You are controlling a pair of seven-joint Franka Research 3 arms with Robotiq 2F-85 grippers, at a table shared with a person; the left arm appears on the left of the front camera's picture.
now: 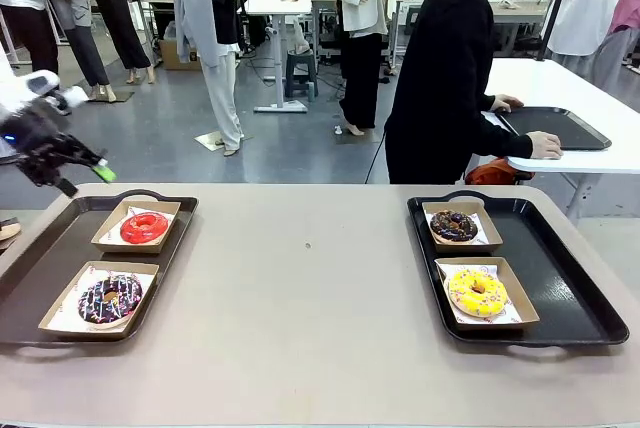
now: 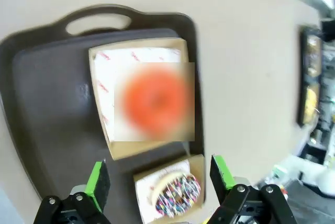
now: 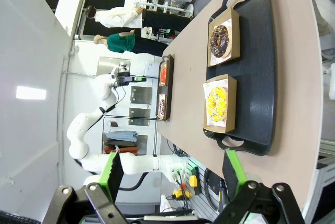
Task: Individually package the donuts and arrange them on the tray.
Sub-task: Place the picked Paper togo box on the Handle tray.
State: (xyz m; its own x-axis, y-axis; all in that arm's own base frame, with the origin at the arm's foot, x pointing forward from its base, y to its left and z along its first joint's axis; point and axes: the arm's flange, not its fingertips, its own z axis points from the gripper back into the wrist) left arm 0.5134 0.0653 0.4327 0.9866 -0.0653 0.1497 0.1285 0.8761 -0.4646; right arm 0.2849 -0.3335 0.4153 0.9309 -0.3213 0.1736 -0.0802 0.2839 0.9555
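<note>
While the four donuts are seen boxed on trays at the surface's left [image 1: 90, 268] and right [image 1: 560, 278] edges, both claws, left [image 2: 157, 182] and right [image 3: 172, 169], are held apart and empty, so only withdrawal is judged needed.

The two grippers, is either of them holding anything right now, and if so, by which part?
Nothing is held. The left gripper is open above the left tray, and the right gripper is open too, with nothing between its pads.
</note>
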